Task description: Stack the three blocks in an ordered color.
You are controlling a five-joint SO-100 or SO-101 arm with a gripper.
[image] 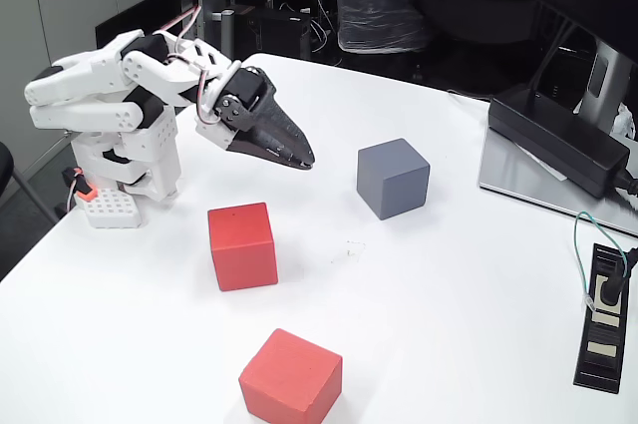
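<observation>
Your white bench (469,324) fills the fixed view, its top smooth and matte, with rounded edges at the far side. On its left end sits your arm (110,110), built of white moulded plastic segments with black servo bodies between them and thin red and white wires looping over its top; it is folded low over its base. At the right edge lie a long black box-shaped unit (558,140) resting on a flat grey slab, and below it a black power strip (601,319) with a cable plugged in.

The three blocks stand apart on the bench, none stacked. All are plain-faced, matte cubes with sharp edges. The slate grey block (393,178) sits right of centre. One red block (242,245) sits left of centre, below and just ahead of the arm. The other red block (291,377) lies nearest the camera, turned corner-on, at the bottom edge.

Your pincer (304,159), dark and tapering to a point like a beak, hangs above the bench between the upper red block and the grey one, its fingers drawn together on nothing.
</observation>
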